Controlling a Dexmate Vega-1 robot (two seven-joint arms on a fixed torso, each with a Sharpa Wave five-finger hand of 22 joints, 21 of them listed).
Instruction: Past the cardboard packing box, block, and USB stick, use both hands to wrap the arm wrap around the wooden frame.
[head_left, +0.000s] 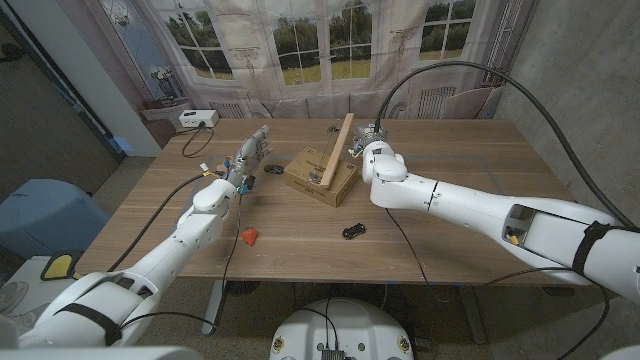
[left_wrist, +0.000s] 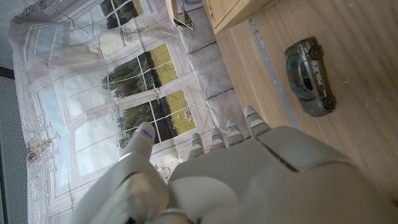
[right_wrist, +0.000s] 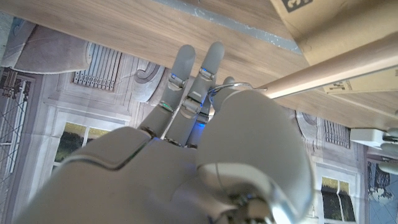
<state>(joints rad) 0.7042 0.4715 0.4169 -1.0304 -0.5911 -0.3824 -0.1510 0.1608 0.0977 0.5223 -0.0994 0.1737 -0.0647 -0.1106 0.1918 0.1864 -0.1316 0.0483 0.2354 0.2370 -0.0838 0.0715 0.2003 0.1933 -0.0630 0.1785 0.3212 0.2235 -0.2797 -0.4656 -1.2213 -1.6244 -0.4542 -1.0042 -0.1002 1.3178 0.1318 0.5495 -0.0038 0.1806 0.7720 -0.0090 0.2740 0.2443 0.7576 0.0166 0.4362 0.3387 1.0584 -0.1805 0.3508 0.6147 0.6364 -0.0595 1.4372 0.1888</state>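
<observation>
Head view looks down on a wide wooden bench (head_left: 440, 215) with a curtain printed with windows hanging behind it. Two white robot arms reach in from the near corners. Near the middle of the bench lies the cardboard packing box (head_left: 320, 176), flat and closed. A wooden frame (head_left: 337, 150), seen as a long pale bar, leans up from the box's top toward the far side. The right hand (head_left: 368, 150) is raised just beside the frame's upper part; in the right wrist view its fingers (right_wrist: 198, 78) are curled toward the thumb beside the wooden bar, and whether they touch or hold it cannot be told. The left hand (head_left: 248, 155) is lifted above the bench to the left of the box, fingers extended and apart, holding nothing that can be seen; a small toy car lies just below it on the bench. A white box with a cable (head_left: 198, 119) sits at the far left corner. The small toy car (left_wrist: 311, 76), grey-blue, rests on the wood near the left hand. Closer to the robot lie a small red block (head_left: 249, 236) on the left and a small black item (head_left: 354, 231) near the centre, well apart from the box.
</observation>
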